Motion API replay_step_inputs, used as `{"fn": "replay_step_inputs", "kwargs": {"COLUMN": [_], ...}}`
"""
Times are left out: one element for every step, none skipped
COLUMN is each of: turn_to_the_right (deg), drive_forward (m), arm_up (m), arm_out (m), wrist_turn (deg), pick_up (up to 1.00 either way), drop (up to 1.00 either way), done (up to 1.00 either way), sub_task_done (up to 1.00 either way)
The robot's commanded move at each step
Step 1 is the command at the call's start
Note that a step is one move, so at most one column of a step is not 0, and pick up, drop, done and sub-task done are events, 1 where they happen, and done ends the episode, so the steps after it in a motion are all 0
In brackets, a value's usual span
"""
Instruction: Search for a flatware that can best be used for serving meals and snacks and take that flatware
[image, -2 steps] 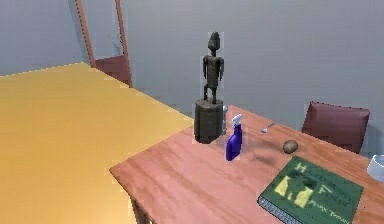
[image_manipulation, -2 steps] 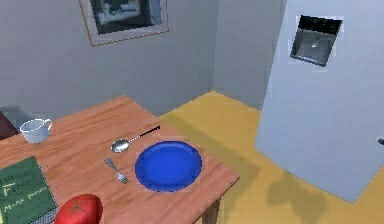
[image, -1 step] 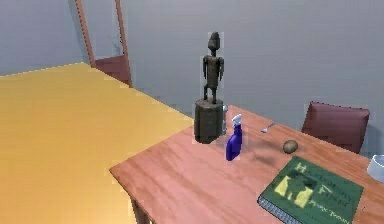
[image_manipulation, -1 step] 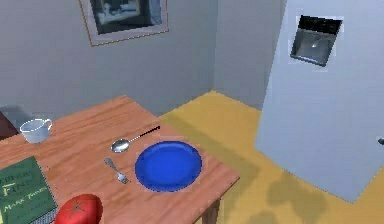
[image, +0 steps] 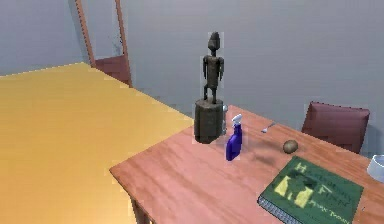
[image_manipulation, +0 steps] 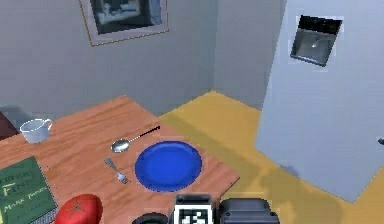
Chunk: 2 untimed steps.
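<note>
We see a brown wooden table (image_manipulation: 80, 125) on a yellow floor (image_manipulation: 235, 135). Far out past the gripper (image_manipulation: 150, 218), a framed picture (image_manipulation: 122, 18) hangs on the grey wall (image_manipulation: 40, 70). A tall grey fridge (image_manipulation: 325, 110) stands well apart from it.

One plate (image_manipulation: 168, 165), one spoon (image_manipulation: 130, 141), one fork (image_manipulation: 118, 172), another small piece of cutlery

On the worktop (image_manipulation: 85, 130), the plate (image_manipulation: 168, 165) lies just right of the fork (image_manipulation: 119, 173), with the spoon (image_manipulation: 122, 144) behind them. The mug (image_manipulation: 36, 128) stands at the far left, and the book (image_manipulation: 25, 190) lies before it.
</note>
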Motion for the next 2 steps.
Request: {"fn": "replay_step_inputs", "kwargs": {"turn_to_the_right": [0.0,0.0], "drive_forward": [0.00,0.00], "arm_up": [0.00,0.00], "arm_out": [0.20,0.00], "wrist_turn": [0.0,45.0], "pick_up": [0.00,0.00], "drop": [0.00,0.00], "done": [0.00,0.00], "sub_task_done": [0.00,0.00]}}
